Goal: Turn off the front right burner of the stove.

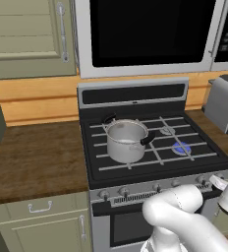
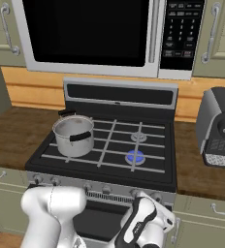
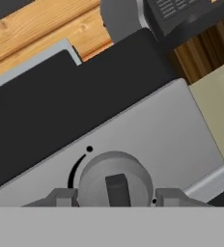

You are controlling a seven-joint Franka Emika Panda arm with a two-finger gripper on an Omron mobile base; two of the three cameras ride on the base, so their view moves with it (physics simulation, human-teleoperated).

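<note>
The two dark fingers stand spread wide with the round grey knob squarely between them, one tip on each side; whether the pads actually touch it I can't quite tell. The knob's raised bar runs lengthwise toward the camera, across the line between the tips. It sits at the right end of the stove front panel. Up on the black cooktop, beyond the knob, the front right burner glows blue (so still lit), well apart from the steel pot.

Pot on stove front left; lit front right burner right of it.
</note>
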